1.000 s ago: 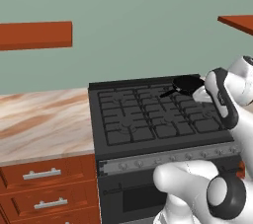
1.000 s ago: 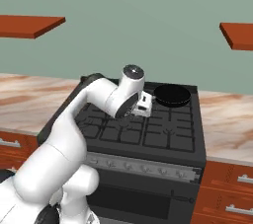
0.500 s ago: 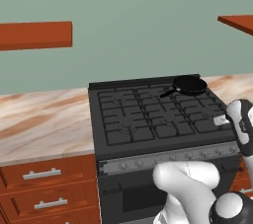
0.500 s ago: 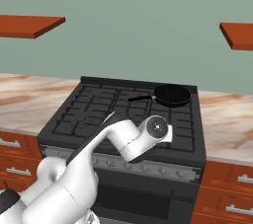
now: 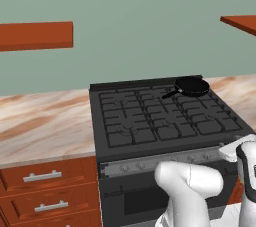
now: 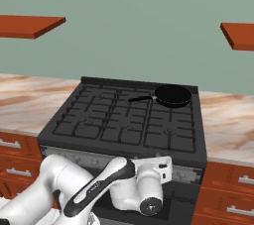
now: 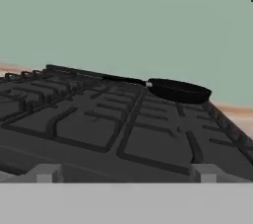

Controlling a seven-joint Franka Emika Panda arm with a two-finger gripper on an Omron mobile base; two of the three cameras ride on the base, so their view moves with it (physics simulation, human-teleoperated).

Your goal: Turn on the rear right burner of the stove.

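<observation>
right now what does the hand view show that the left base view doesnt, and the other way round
Hand view alone: a low, grazing look across the stove's grates from the front edge.

Left base view alone: the silver knob strip along the stove's front, the oven door below it, the marble counter with wooden drawers to the left, and a wall shelf.

Both: the stove, the black pan sitting on the rear right burner, and the green wall behind.
</observation>
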